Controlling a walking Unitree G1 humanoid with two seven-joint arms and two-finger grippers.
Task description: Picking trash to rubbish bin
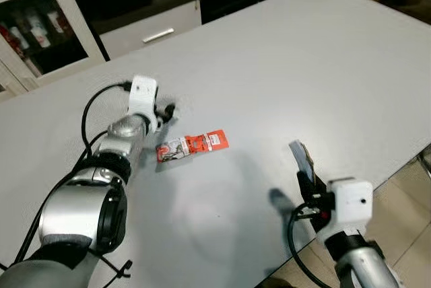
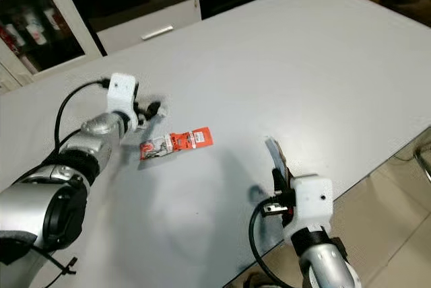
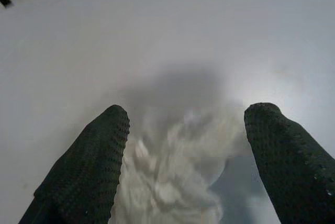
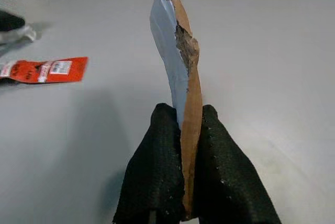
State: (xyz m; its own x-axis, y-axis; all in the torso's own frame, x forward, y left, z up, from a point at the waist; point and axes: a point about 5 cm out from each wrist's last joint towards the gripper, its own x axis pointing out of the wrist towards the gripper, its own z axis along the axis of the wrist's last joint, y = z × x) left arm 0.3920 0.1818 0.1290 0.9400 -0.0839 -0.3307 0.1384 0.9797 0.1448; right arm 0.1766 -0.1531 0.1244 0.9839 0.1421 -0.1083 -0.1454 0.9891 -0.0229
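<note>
Pale grey counter [image 1: 289,52], seen from above by the head camera. Left tool [image 1: 163,114] is stretched out over the counter on the robot's left, silver arm running back toward the lower left corner, black cable looping beside it. In the left wrist view its two black fingers [image 3: 94,166] stand apart, spread wide, with a crumpled white wad [image 3: 172,177] lying between them (paper or tissue, too blurred to tell which); cannot tell whether either finger touches it. The wad sits on the counter surface with a soft shadow beyond it.

Just beside the left tool, toward the robot's right, a flat red and white wrapper [image 1: 192,145] lies on the counter, long side roughly across the view, red end pointing right. It is apart from the tool's fingers, nothing holding it.

Right tool [image 1: 306,167] is up near the counter's near edge on the robot's right, white wrist block below it. Its fingers [image 4: 225,177] are closed tight on a torn cardboard scrap [image 4: 180,56], blue-grey face on one side, brown on the other, ragged upper edge. The scrap stands upright out of the fingertips, clear of the counter, casting a dark shadow on the surface. The red wrapper shows well apart from it in the right wrist view.

Background: white cabinet with glass door [image 1: 40,25] at far left, white drawer front [image 1: 158,32] behind the counter, tiled floor [image 1: 404,200] at lower right.
</note>
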